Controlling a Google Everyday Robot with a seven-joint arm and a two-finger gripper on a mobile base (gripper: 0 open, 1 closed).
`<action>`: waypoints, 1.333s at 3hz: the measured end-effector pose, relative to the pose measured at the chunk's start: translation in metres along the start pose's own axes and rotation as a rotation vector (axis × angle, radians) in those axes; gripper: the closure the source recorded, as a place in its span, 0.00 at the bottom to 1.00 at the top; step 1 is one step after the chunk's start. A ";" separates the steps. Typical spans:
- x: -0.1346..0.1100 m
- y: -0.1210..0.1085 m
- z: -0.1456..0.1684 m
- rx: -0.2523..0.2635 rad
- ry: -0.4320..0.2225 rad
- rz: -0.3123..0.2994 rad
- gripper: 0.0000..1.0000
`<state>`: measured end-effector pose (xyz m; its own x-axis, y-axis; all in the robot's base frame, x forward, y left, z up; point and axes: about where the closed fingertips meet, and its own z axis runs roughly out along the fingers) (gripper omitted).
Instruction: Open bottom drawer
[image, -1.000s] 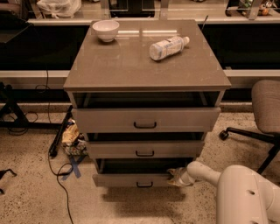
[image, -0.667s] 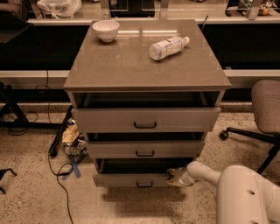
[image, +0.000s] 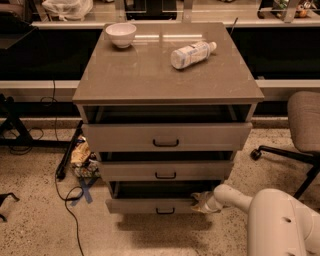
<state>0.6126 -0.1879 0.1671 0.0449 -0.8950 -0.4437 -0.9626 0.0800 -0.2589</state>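
Camera view: the bottom drawer (image: 145, 205) — lowest in the cabinet (image: 165, 75) — is seen partly drawn out. The gripper (image: 201, 202) is set at its right end, apparently touching; its grip cannot be told. A straight outward pull is called for.

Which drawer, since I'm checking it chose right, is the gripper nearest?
The bottom drawer, lowest of the three: the gripper is at the right end of its front, below the middle drawer and top drawer.
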 end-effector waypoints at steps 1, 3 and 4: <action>0.000 0.000 0.000 0.000 0.000 0.000 0.97; 0.000 0.000 0.000 0.000 0.000 0.000 0.51; 0.000 0.000 0.000 0.000 0.000 0.000 0.28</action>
<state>0.6125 -0.1878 0.1670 0.0452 -0.8951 -0.4436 -0.9627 0.0797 -0.2587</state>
